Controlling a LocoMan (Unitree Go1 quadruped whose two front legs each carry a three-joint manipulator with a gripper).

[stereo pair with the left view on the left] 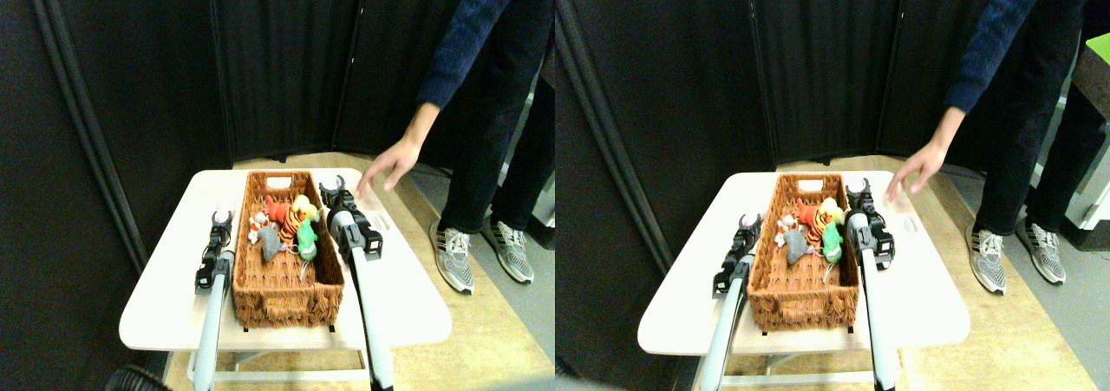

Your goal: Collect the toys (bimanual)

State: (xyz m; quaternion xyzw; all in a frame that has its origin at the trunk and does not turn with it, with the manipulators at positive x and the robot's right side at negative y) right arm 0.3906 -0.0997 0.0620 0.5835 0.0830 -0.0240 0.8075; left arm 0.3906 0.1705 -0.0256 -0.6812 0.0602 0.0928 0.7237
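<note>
White table (165, 304): basketed toys (286, 222) between both hands (222, 217) (331, 185).

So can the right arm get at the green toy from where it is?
Probably yes: the right gripper sits at the basket rim, the green toy lies uncovered just inside that wall, nothing between.

The toys (286, 222) lay clustered inside the wicker basket (282, 300), toward its twelve o'clock end: red, tiger-striped, yellow and green ones, a grey one, a white one at nine o'clock.
</note>
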